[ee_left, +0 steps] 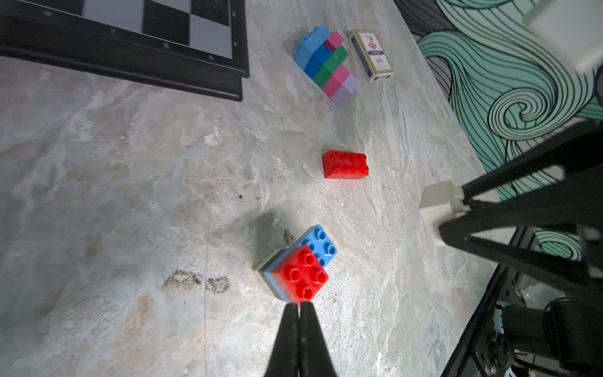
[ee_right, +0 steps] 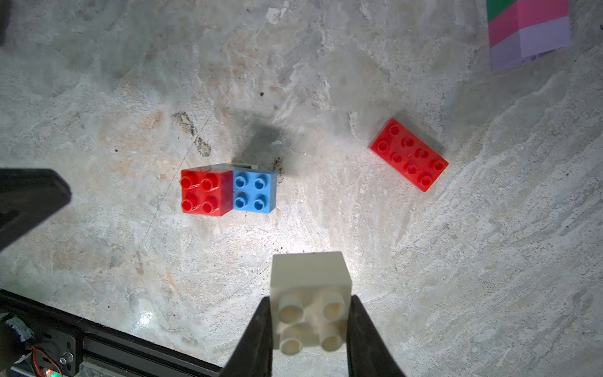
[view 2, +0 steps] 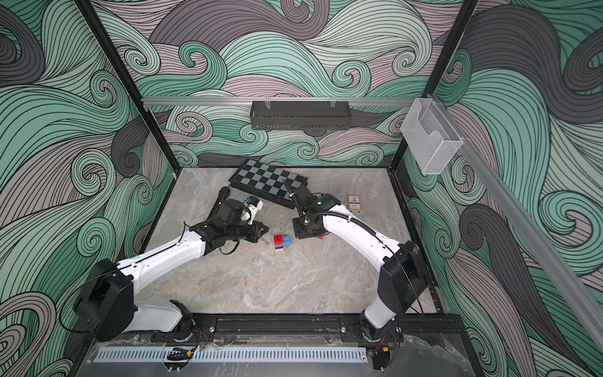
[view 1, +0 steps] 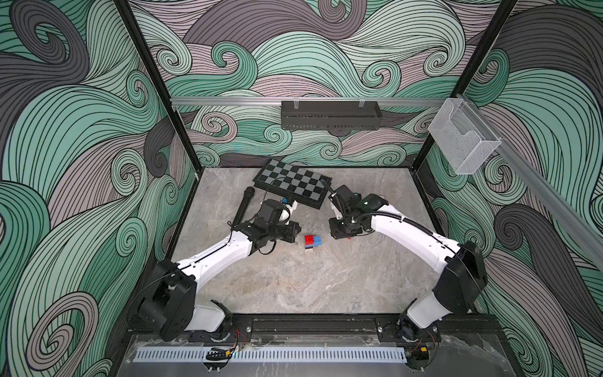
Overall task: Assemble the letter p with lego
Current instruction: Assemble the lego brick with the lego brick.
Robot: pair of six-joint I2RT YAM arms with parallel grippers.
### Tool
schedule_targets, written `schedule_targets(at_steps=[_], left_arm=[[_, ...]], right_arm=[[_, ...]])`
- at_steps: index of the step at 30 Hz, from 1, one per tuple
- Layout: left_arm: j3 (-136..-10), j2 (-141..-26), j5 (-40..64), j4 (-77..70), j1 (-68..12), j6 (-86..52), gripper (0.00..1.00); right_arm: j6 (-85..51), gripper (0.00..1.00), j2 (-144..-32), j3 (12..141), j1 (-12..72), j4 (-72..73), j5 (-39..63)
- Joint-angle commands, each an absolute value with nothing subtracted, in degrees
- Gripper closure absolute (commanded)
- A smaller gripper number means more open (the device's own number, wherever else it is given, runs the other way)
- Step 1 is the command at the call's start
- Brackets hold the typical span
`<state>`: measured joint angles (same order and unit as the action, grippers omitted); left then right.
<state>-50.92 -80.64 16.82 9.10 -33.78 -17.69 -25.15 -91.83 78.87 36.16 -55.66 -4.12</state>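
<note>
Pinching a cream square brick (ee_right: 310, 277) between its jaws, the right tool (ee_right: 310, 302) hangs over the tabletop (ee_right: 326, 98). The left tool (ee_left: 299, 308) is pressed together and empty, its tips just beside the red square brick (ee_left: 301, 275), which is stacked next to a blue brick (ee_left: 321, 243). A red oblong brick (ee_left: 346, 164) lies apart. A many-coloured brick block (ee_left: 326, 65) lies beside a card box (ee_left: 372, 54).

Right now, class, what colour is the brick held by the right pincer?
The brick in the right pincer is cream, shown best in the right wrist view.
</note>
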Motion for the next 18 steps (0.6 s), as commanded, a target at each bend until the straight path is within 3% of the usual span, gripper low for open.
schedule_targets(at_steps=[1, 18], left_arm=[[-54.0, -84.1, 19.0, 7.7, -35.4, -14.6, 1.00], [-52.5, -88.8, 21.3, 4.4, -36.8, -13.0, 1.00]], right_arm=[[-23.2, 0.81, -92.0, 78.2, 33.6, -55.6, -1.2], [-23.0, 0.82, -94.6, 76.3, 30.8, -54.0, 0.5]])
